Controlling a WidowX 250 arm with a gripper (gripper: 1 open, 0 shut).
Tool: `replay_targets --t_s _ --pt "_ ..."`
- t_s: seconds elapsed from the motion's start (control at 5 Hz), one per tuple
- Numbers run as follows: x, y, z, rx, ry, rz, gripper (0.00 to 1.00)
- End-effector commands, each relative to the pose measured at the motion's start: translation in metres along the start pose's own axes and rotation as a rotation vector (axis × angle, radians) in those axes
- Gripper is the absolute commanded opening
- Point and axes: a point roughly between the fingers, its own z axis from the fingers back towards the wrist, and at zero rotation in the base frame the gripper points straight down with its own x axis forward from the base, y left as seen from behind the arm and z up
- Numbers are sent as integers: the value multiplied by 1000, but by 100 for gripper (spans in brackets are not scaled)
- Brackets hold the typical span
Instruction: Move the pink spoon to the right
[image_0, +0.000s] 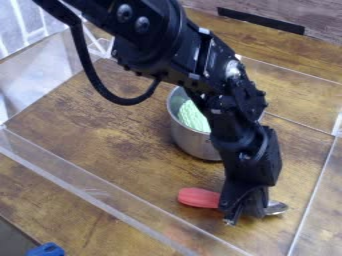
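A round, shiny steel pot (195, 140) stands upright on the brown wood-grain tabletop (100, 145), with something pale green (194, 117) inside it. Well apart from the pot, at the picture's lower left edge, lies a small bright-blue object (47, 249), its exact shape unclear.

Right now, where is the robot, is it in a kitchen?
It looks like a play or practice kitchen set up on a table, though I can't be sure. The wood-look top, the metal pot and the pink-handled spoon make it seem so.
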Motion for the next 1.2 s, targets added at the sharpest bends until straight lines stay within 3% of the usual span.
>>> replay_targets --t_s 0.0,0.2,0.6,1.0 --pt "2 5 7 29 -33 34 0" --pt "-5 3 12 23 -41 74 0" --pt "18 -7 33 -37 -54 45 0" --pt "16 -3 44 -49 -78 102 0"
